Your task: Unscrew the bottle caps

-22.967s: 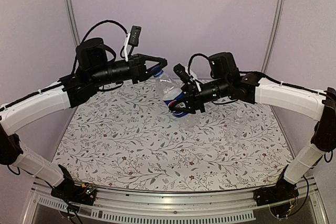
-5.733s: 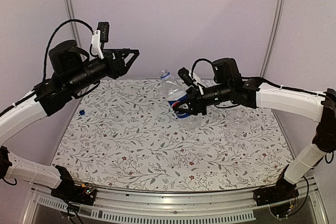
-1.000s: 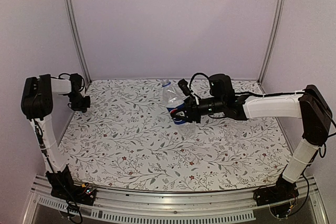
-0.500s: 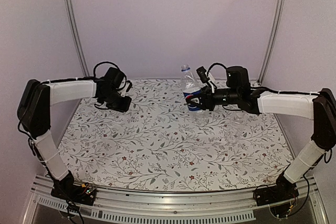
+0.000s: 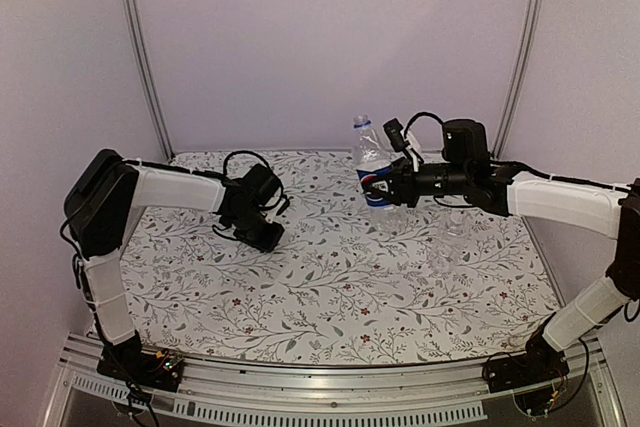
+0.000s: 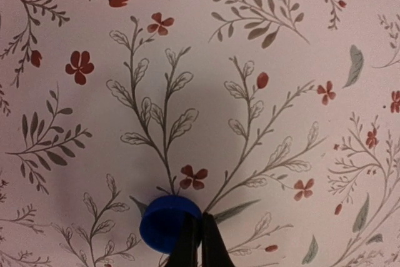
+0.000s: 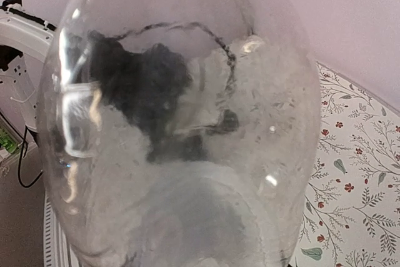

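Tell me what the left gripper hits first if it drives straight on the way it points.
The left gripper, shut, points down at the flowered table. The blue cap sits right at its tips, so it meets that first, if not already pinched; depth is unclear. Then the table.

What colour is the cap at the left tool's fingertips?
Bright blue. The cap shows best in the left wrist view.

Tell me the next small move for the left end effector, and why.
Probably open the left end effector and let the blue cap drop onto the table. Its jaws look pinched shut on the cap's edge, low over the surface. The right end effector holds the Pepsi bottle aloft, apparently capless, so this cap seems finished.
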Robot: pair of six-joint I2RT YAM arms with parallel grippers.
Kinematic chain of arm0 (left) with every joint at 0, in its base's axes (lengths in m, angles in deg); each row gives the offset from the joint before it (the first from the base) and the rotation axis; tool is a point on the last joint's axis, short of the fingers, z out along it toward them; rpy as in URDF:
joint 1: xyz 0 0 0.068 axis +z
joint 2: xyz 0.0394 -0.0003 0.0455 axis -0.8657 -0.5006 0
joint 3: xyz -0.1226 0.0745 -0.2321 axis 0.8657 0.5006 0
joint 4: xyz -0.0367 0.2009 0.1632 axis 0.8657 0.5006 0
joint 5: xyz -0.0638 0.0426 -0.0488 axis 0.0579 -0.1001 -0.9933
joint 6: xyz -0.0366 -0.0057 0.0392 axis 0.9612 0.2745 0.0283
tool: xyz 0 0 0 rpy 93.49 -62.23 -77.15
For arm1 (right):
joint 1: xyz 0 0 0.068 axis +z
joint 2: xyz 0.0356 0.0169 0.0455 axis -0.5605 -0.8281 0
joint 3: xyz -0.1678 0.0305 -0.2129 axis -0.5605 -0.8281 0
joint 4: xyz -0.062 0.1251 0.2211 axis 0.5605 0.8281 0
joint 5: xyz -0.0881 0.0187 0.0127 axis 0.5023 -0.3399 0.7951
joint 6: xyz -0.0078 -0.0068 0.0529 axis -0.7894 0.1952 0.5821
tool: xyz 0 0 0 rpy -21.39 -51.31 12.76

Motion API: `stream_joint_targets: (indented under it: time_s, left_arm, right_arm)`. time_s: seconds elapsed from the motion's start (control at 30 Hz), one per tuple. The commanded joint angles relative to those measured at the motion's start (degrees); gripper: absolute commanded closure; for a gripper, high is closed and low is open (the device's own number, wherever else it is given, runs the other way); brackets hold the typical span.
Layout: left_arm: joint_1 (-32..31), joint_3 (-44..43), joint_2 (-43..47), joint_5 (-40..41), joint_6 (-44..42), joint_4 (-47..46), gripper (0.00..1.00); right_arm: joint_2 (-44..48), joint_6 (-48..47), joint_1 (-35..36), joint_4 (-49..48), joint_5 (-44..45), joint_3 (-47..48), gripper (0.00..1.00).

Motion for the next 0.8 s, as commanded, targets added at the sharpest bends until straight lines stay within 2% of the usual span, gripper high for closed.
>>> stream_joint_targets:
  time_s: [0.0,0.07,0.27,0.37,0.5,0.67,0.77]
  left_arm:
    - [-0.2,-1.1,-1.6,-1.2,0.4,0.2,0.98]
    - [-0.3,-1.0,-1.8,-1.2,0.3,0.6,0.93]
    - [-0.3,-0.6,1.1,-1.1,0.1,0.3,0.57]
    - [-0.2,-1.1,4.1,-1.0,-0.6,0.0,0.45]
    - [-0.2,-1.6,9.1,-1.2,-1.7,-0.5,0.4]
    - [-0.2,-1.8,15.9,-5.3,-1.8,-1.5,0.38]
    - [0.0,0.0,21.4,-11.9,-1.6,-5.7,0.38]
  right_arm:
    - [2.2,-0.3,-0.3,1.5,0.7,-1.2,0.64]
    - [2.2,-0.2,-0.3,1.4,0.8,-1.5,0.64]
    - [1.3,-0.3,-0.3,0.9,0.4,-1.9,0.64]
    - [0.7,-0.7,-0.3,1.2,0.2,-1.7,0.64]
    - [0.0,-1.3,-0.3,2.7,-0.6,-0.6,0.64]
    - [-0.9,-3.3,-0.3,2.9,-1.9,-0.5,0.64]
    - [-1.9,-3.3,-0.1,2.1,-3.9,-0.5,0.64]
